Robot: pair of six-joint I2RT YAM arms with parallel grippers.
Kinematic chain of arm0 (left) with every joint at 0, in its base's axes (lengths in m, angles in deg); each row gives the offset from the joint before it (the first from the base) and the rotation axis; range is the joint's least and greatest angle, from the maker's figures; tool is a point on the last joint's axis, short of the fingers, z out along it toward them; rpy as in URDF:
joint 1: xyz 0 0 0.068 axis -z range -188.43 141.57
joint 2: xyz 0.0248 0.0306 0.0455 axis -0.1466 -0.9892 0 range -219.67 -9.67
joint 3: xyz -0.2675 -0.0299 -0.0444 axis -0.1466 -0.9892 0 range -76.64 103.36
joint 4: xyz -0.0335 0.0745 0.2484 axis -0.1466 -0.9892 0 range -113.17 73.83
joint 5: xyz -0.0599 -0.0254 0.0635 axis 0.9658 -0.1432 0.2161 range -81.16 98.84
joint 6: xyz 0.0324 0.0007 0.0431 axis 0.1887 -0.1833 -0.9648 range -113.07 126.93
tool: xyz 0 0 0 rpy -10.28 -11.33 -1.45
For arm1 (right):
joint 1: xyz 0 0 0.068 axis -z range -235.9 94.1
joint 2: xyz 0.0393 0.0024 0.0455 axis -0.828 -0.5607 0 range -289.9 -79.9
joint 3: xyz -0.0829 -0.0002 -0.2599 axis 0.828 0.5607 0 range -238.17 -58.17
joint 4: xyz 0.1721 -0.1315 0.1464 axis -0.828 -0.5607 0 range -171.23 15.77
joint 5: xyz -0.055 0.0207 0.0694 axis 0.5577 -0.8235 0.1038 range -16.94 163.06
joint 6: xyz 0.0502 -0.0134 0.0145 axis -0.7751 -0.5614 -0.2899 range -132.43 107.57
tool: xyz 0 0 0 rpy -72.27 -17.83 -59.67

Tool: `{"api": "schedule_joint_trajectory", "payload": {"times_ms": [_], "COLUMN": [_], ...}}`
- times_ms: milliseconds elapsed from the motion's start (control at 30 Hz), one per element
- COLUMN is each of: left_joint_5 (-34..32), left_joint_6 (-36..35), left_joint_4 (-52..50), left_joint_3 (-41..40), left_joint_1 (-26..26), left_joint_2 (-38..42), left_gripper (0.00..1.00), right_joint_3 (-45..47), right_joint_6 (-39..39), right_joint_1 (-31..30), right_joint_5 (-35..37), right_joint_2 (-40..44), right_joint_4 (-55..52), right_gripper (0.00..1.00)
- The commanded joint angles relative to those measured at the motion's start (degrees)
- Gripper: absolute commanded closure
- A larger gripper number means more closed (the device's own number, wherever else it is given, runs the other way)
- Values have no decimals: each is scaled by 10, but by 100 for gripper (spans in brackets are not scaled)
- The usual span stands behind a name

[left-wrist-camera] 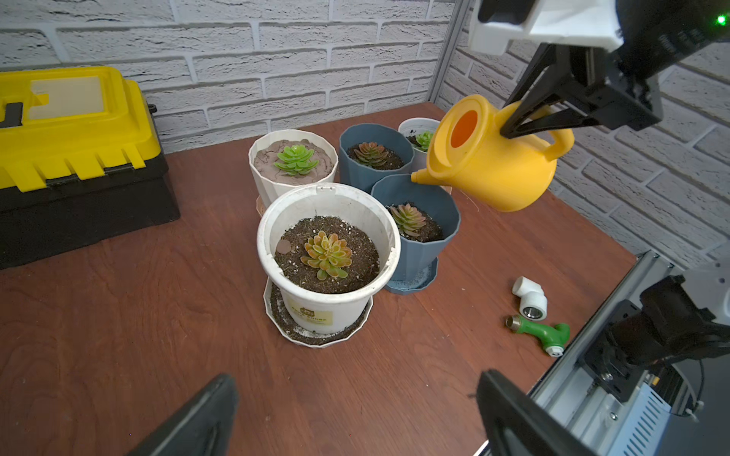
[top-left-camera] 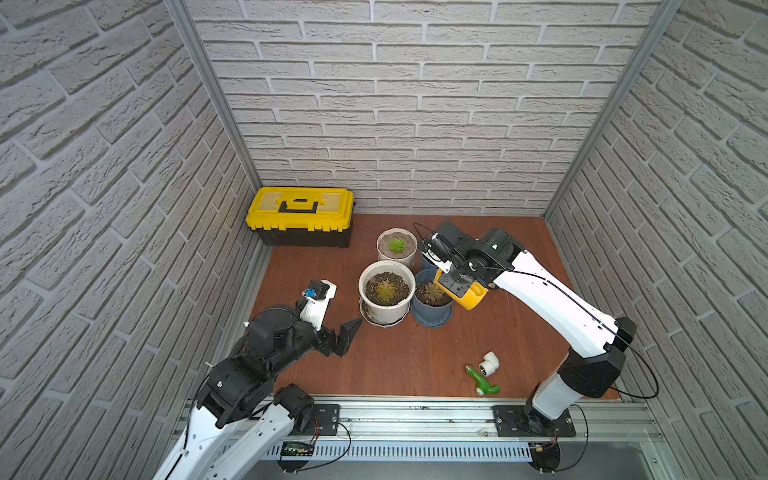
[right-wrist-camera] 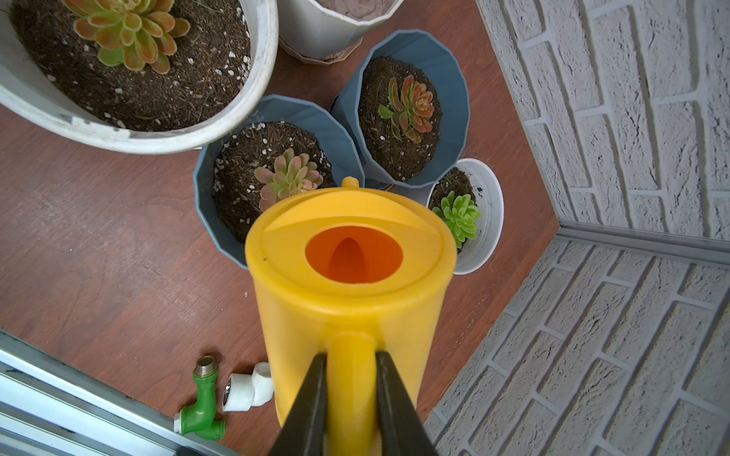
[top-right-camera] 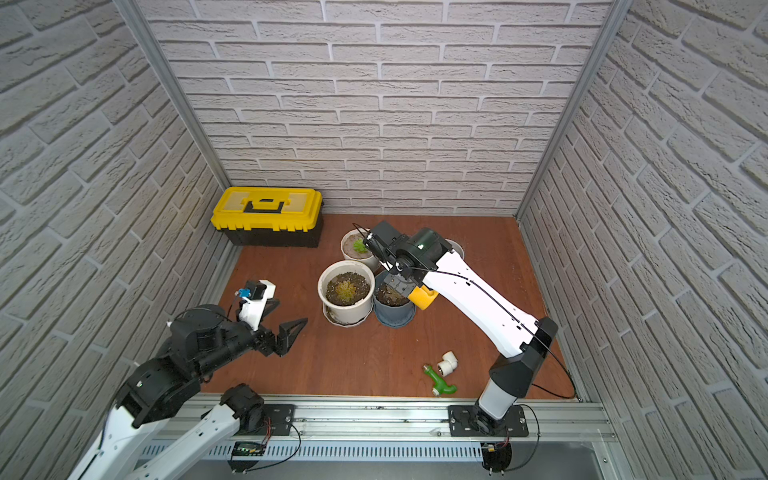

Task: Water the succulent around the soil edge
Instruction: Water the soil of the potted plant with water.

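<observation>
Overhead, in both top views, the right end effector (top-left-camera: 457, 286) is pinched on the handle of a yellow watering can (top-left-camera: 473, 298). The can is held up beside a blue pot (top-left-camera: 431, 313) that stands just beside the wide white pot (top-left-camera: 360, 286). The soil edge (top-left-camera: 399, 282), a dark ring around the succulent (top-left-camera: 386, 291), lies just inside that pot's rim, apart from the can. A ribbed white pot (top-left-camera: 381, 241) stands behind and a yellow toolbox (top-left-camera: 299, 216) sits in the far corner. A green fitting (top-left-camera: 482, 380) and a white fitting (top-left-camera: 489, 361) lie near the front rail. The left end effector (top-right-camera: 286, 318) is spread wide over bare worktop (top-left-camera: 395, 365), well apart from the pots.

From the left wrist, the can's spout (left-wrist-camera: 419, 177) hangs above the far rim of the nearer blue pot. A second blue pot (left-wrist-camera: 349, 166) and a small white pot (left-wrist-camera: 409, 126) crowd in behind. Open wood runs in front of the wide white pot's saucer (left-wrist-camera: 324, 344).

From the right wrist, both fingers (right-wrist-camera: 316, 395) clamp the handle. Brick walls close in beside the small white pot, and the spout points over the nearer blue pot's soil.
</observation>
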Motion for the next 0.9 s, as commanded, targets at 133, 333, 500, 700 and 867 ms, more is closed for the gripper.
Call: {"api": "schedule_joint_trajectory", "payload": {"times_ms": [133,333,500,700,867], "left_joint_5": [5,0,1,1,2], "left_joint_6": [-7,-7,-6,-6,-5], "left_joint_4": [28,28,28,28,28], "left_joint_3": [-5,-5,-5,-6,-6], "left_joint_1": [-6,-10,-14,-17,-19], "left_joint_2": [-3,-5,-8,-11,-13], "left_gripper": [2,2,1,2,2], "right_joint_3": [25,45,56,68,74], "right_joint_6": [-12,-17,-21,-26,-27], "right_joint_1": [2,2,2,2,1], "right_joint_5": [4,2,1,-16,-42], "right_joint_2": [36,54,67,82,92], "right_joint_4": [3,2,-3,-12,-25], "right_gripper": [97,97,97,97,97]}}
